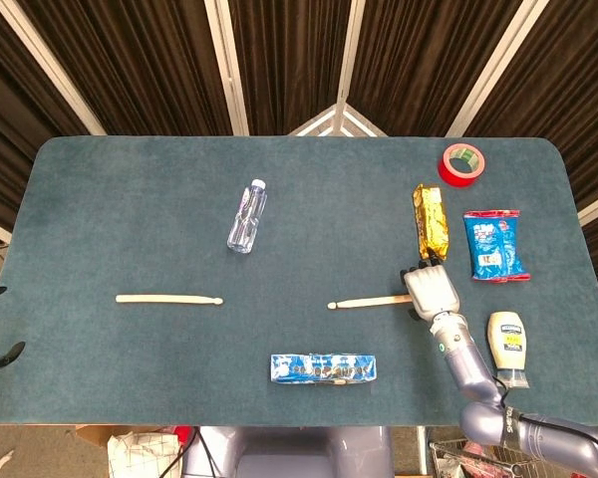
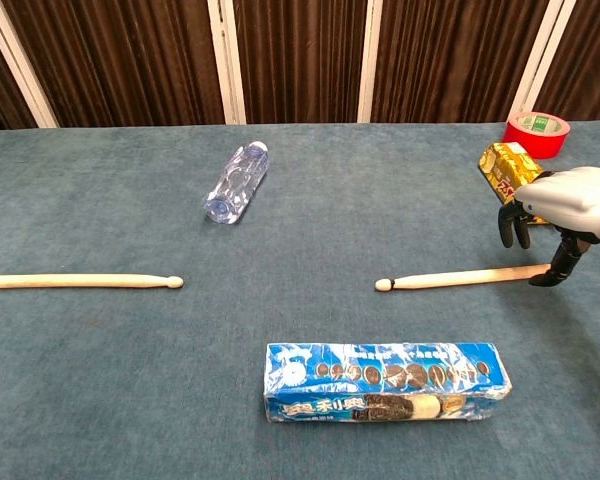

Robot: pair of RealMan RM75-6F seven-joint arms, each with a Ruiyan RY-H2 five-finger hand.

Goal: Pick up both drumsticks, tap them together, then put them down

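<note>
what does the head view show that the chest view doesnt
Only the head view shows the blue snack bag, the mayonnaise bottle and the right forearm.

Only the chest view shows the right hand's fingers arched above the right drumstick, with the thumb at its butt end.

Both show the right hand, the left drumstick, the water bottle, the cookie box, the gold packet and the red tape roll.
</note>
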